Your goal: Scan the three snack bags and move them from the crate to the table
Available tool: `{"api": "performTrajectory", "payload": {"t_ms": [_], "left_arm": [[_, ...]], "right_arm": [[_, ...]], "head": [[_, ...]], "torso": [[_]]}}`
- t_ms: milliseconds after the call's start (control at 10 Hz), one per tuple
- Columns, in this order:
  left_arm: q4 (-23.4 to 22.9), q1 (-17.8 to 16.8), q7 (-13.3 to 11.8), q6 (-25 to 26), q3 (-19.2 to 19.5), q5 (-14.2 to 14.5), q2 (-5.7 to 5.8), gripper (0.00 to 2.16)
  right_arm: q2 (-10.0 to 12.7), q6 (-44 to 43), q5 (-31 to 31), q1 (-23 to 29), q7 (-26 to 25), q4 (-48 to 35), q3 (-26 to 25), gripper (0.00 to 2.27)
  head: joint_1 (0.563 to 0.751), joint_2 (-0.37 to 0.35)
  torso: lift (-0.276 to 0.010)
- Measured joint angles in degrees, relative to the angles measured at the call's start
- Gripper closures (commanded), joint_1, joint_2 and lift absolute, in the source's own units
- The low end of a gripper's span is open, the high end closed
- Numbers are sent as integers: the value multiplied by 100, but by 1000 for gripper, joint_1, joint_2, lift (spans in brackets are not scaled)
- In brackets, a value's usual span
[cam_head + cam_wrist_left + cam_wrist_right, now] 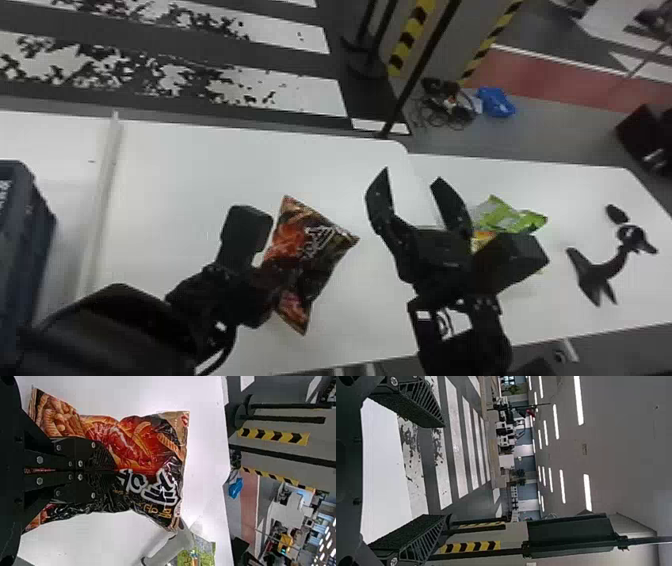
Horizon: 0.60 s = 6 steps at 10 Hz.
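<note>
Worn white stripes mark a gray floor, where black posts stand near yellow-and-black hazard bands. A tangle of cables lies beside a blue bundle, with a red floor strip just beyond. In the right wrist view, ceiling lights glow in rows above distant green plants.
</note>
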Motion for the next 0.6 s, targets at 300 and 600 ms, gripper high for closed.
{"api": "performTrajectory", "payload": {"t_ms": [300,600], "left_arm": [[1039,-314,-285,-1459,-437,27,-2,43],[1298,-392,-201,-1599,-550,28,-2,33]], "right_arm": [[1,0,-25,3,5,-46,38,80],[1,10,-34,-22,5,-26,52,80]], "head": [[695,-350],[695,-350]], "torso": [[-62],[-62]]}}
